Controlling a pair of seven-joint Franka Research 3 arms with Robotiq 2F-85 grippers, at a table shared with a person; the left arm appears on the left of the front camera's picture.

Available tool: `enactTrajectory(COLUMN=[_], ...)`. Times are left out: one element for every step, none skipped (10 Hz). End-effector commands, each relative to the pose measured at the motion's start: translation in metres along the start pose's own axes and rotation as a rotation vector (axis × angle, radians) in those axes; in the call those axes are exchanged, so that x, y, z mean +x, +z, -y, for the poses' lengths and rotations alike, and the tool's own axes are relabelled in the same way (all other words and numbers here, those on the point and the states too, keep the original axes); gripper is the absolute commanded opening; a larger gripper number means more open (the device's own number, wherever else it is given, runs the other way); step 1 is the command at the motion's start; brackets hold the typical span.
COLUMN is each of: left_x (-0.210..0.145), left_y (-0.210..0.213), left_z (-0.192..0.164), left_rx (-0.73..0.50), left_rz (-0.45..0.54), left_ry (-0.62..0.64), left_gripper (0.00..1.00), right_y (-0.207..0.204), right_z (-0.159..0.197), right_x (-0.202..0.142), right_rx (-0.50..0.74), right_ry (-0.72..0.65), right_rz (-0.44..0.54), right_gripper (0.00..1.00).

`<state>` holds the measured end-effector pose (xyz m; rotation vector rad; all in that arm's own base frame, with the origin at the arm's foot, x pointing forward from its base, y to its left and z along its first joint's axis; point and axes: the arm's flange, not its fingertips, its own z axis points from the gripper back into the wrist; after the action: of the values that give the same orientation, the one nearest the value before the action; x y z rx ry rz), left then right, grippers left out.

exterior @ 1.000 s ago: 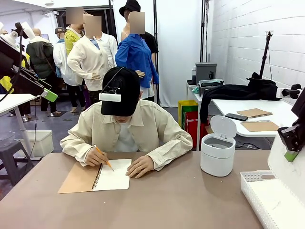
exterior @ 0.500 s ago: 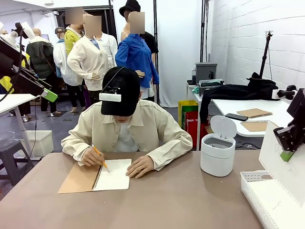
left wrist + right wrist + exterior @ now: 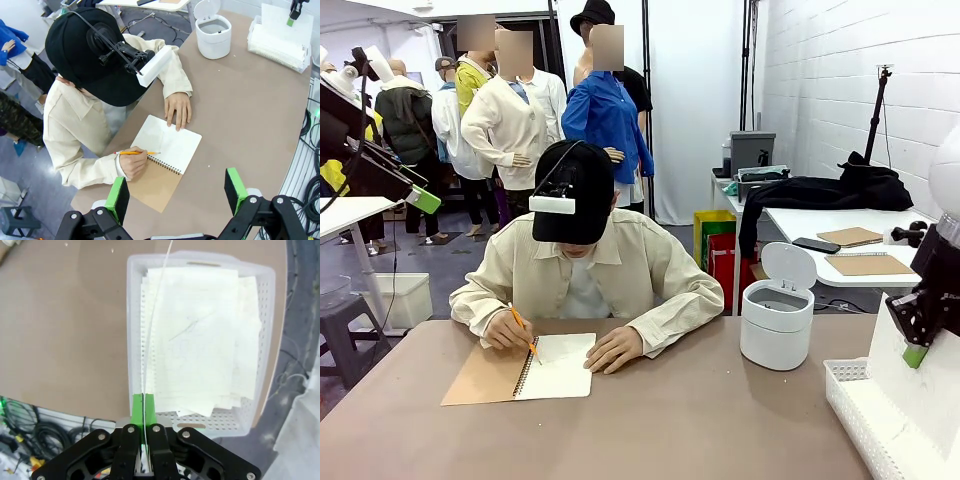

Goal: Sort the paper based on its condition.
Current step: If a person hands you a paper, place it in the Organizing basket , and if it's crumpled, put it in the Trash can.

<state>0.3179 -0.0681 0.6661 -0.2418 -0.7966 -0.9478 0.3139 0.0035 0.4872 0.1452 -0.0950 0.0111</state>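
**Right gripper brings a thin plain white sheet of paper down over the white slotted plastic basket**

Pinched tight on the sheet's top edge, the right gripper has dropped over the last second from higher up by the picture's right edge. It is now just above the basket at the table's near right corner. In the wrist view the sheet hangs edge-on over a loose pile of white written-on sheets already lying in the basket. As far as can be told it is flat and uncrumpled, so this basket is probably the place for paper in that condition. Letting go looks like the next step; the sheet is not yet released.

Farther in, the left gripper hovers high, its green pads spread wide with nothing between them. Below it lies the spiral-bound notebook with a brown card cover. Across the table the person's hand writes on the open white page with a yellow pencil. The hand has slid slightly leftwards. A round white plastic bin stands with its lid up, between notebook and basket.
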Motion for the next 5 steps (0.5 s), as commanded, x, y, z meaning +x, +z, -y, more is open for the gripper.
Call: enactTrajectory(left_x=[0.0, 0.0, 0.0, 0.0, 0.0], left_y=[0.001, 0.001, 0.001, 0.001, 0.001], left_z=[-0.001, -0.001, -0.001, -0.001, -0.001], left_rx=[-0.002, -0.002, -0.002, -0.002, -0.002], left_rz=[0.003, 0.003, 0.003, 0.003, 0.003], left_ry=[0.001, 0.001, 0.001, 0.001, 0.001], left_gripper=[1.0, 1.0, 1.0, 1.0, 1.0], right_y=[-0.045, -0.052, -0.06, -0.068, -0.077], right_z=[0.018, 0.024, 0.027, 0.031, 0.033], right_x=[-0.046, -0.05, -0.055, -0.058, -0.058], right_rx=[0.024, 0.044, 0.074, 0.112, 0.139], right_ry=[-0.016, -0.039, -0.042, -0.043, -0.036], right_rz=[-0.007, 0.0, -0.006, -0.018, -0.025], right_gripper=[0.0, 0.0, 0.0, 0.0, 0.0])
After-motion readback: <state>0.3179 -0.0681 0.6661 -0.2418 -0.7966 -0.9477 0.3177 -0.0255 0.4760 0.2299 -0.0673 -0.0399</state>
